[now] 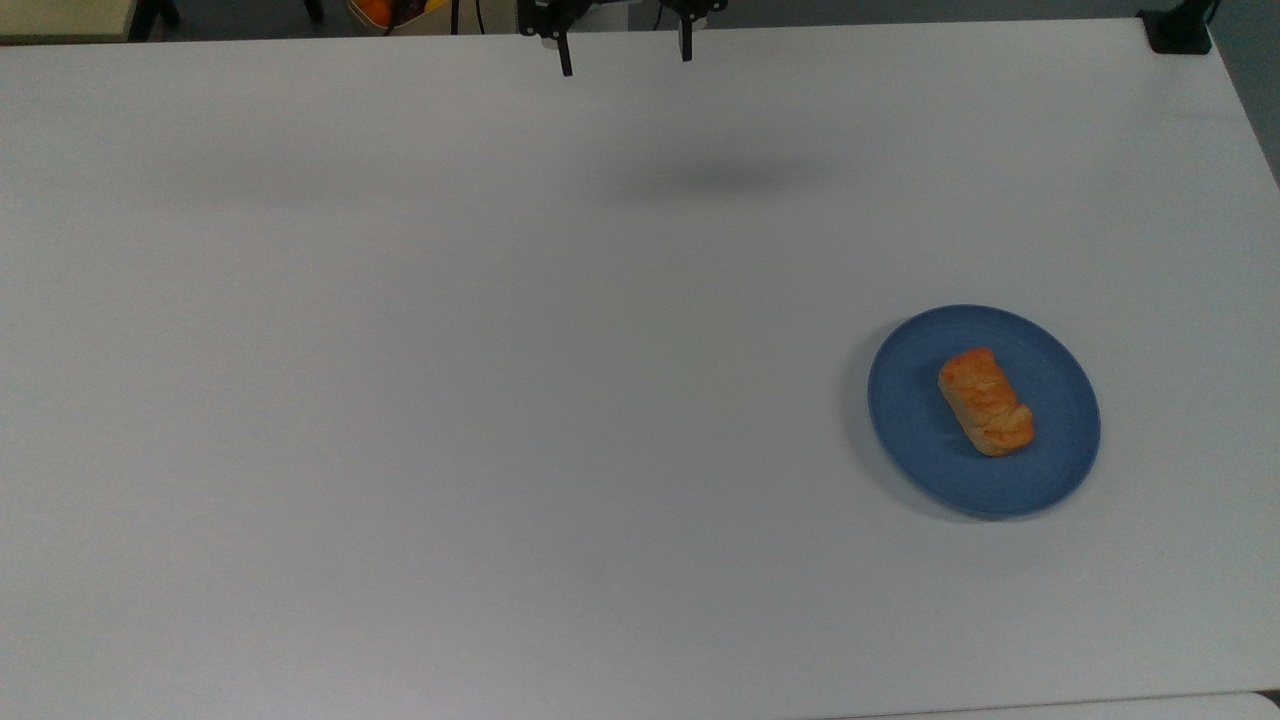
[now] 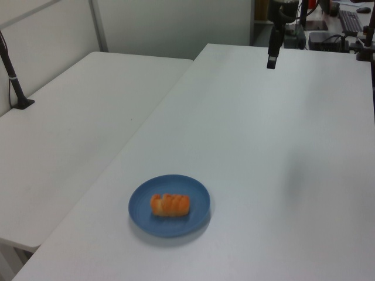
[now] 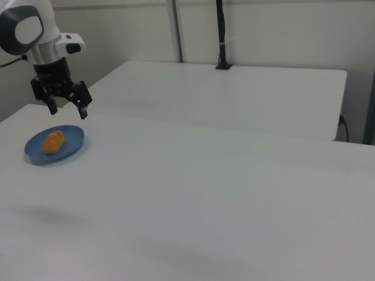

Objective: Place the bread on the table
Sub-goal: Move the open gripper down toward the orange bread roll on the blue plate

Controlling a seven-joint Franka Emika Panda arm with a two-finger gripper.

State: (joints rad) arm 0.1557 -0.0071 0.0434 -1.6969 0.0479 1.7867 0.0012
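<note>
Spread wide and holding nothing, the gripper hangs high above the table, well apart from the blue plate, its 2 fingers pointing down. Lying across the middle of that plate is the bread, untouched, so the task has not yet begun in earnest. Judging from this, the parted fingers suit a reach toward the plate, where they would need to straddle the bun's narrow width before lifting it onto bare tabletop beside the plate.

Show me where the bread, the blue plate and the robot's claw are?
bread (image 1: 986, 401), top view, middle of its crust.
blue plate (image 1: 905, 420), top view, bare inner surface.
gripper (image 3: 68, 109), right view, midway between its fingertips.
</note>
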